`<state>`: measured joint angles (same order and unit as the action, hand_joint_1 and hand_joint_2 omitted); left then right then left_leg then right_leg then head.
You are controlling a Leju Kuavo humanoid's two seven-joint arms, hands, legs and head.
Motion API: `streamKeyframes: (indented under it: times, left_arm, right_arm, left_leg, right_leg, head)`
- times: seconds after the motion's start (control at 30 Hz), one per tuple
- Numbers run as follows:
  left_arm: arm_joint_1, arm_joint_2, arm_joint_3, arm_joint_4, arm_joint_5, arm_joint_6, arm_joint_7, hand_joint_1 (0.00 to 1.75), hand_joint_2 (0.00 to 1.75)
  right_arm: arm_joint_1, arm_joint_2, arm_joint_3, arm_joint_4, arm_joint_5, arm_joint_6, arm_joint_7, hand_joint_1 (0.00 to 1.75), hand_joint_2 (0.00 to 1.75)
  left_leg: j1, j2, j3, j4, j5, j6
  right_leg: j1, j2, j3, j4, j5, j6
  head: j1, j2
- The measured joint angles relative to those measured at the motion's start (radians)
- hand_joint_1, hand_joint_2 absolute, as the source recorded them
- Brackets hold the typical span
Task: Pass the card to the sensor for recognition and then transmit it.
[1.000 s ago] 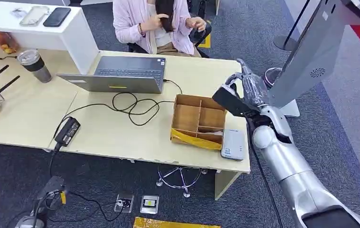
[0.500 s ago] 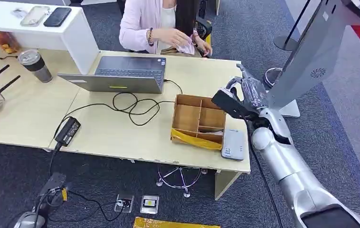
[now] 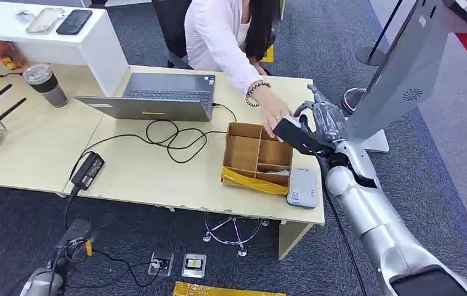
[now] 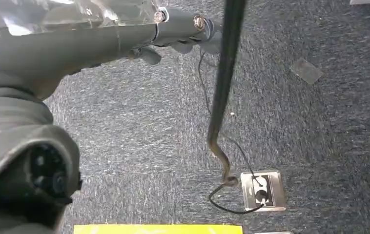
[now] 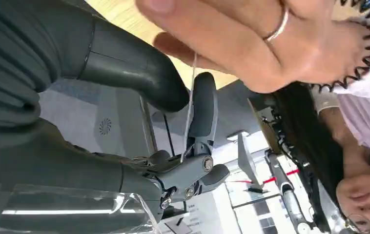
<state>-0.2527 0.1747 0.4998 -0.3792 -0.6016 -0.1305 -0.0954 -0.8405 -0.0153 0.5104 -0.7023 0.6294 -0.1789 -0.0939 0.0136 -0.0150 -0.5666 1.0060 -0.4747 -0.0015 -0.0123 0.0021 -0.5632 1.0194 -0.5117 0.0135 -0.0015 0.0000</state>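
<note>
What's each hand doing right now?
Left hand: hanging over the carpet, holding nothing visible; open.
Right hand: pinching the card, person's hand on it.

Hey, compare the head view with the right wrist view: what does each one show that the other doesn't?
Only the head view shows the desk layout: the wooden divided box, the white card reader beside it, the laptop and the cup.

Only the right wrist view shows the card edge-on, a thin pale sliver between the right hand's thumb and a dark finger, with the person's fingers at its other end.

Both show the right hand raised beside the grey kiosk and the person's hand reaching it.
</note>
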Motion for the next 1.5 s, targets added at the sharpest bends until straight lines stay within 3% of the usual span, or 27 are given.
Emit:
streamKeyframes:
  times: [0.17,0.2,0.23,0.73,0.87,1.0,1.1,1.13,1.33,1.5]
  left_arm:
    - [-0.006,0.0,-0.01,0.001,0.002,0.004,0.003,0.0,0.0]
    - [-0.007,0.0,-0.015,0.001,0.002,0.005,0.005,0.0,0.0]
    - [-0.007,0.0,-0.018,0.001,0.002,0.005,0.007,0.0,0.0]
    - [-0.012,0.003,-0.033,0.002,0.026,0.011,0.009,0.0,0.0]
    - [-0.011,0.01,-0.033,0.001,0.048,0.015,-0.014,0.0,0.0]
    - [0.001,0.011,-0.022,-0.014,0.113,0.057,-0.053,0.0,0.0]
    - [0.028,0.024,0.013,-0.04,0.168,0.029,-0.053,0.0,0.0]
    - [0.04,0.031,0.024,-0.048,0.173,0.019,-0.053,0.0,0.0]
    - [0.1,0.054,0.105,-0.079,0.19,-0.015,-0.069,0.0,0.0]
    - [0.122,0.052,0.153,-0.102,0.194,-0.024,-0.074,0.0,0.0]
  right_arm:
    - [0.0,0.0,0.0,0.0,0.008,0.0,0.003,1.75,1.75]
    - [0.0,0.001,0.0,0.0,0.013,0.0,0.003,0.42,1.75]
    - [0.0,0.003,0.0,0.0,0.019,-0.001,0.005,0.0,0.0]
    - [0.026,0.005,-0.002,-0.02,0.072,-0.002,0.018,0.0,0.0]
    - [0.059,-0.008,-0.005,-0.042,0.071,0.004,0.031,0.0,0.0]
    - [0.124,-0.044,-0.025,-0.114,0.03,0.041,0.083,0.0,0.0]
    - [0.209,-0.085,-0.052,-0.209,-0.015,0.088,0.138,0.0,0.0]
    - [0.237,-0.101,-0.061,-0.243,-0.029,0.103,0.153,0.0,1.75]
    - [0.345,-0.188,-0.093,-0.449,-0.098,0.175,0.214,0.0,1.75]
    - [0.373,-0.214,-0.093,-0.556,-0.124,0.183,0.216,0.0,1.75]
  left_leg:
    - [0.0,0.0,0.0,0.0,0.0,0.0]
    - [0.0,0.0,0.0,0.0,0.0,0.0]
    - [0.0,0.0,0.0,0.0,0.0,0.0]
    - [0.0,0.0,0.0,0.0,0.0,0.0]
    - [0.0,0.0,0.0,0.0,0.0,0.0]
    - [0.0,0.0,0.0,0.0,0.0,0.0]
    - [0.0,0.0,0.0,0.0,-0.001,-0.001]
    - [0.0,0.0,0.0,0.0,-0.001,0.0]
    - [0.0,0.002,0.0,0.0,-0.002,-0.001]
    - [0.0,0.002,0.0,0.0,-0.002,-0.001]
  right_leg:
    - [0.0,0.0,0.0,0.0,0.0,0.0]
    - [0.0,0.0,0.0,0.0,0.0,0.0]
    - [0.0,0.0,0.0,0.0,0.0,0.0]
    - [0.0,0.0,-0.001,0.0,0.0,0.0]
    - [0.0,0.0,-0.001,0.0,0.0,0.0]
    - [0.0,0.0,0.0,0.0,0.0,0.0]
    - [0.0,0.0,0.0,-0.001,0.0,0.0]
    - [0.0,0.0,-0.001,-0.001,0.0,0.0]
    - [0.0,0.001,-0.001,-0.001,-0.001,0.0]
    - [0.0,0.001,-0.001,-0.001,-0.001,0.0]
  head:
    - [0.0,0.0]
    - [0.0,0.0]
    - [0.0,0.0]
    - [0.0,0.0]
    - [0.0,0.0]
    - [0.0,0.0]
    - [0.0,0.0]
    - [0.0,0.0]
    - [0.0,0.0]
    - [0.0,0.0]
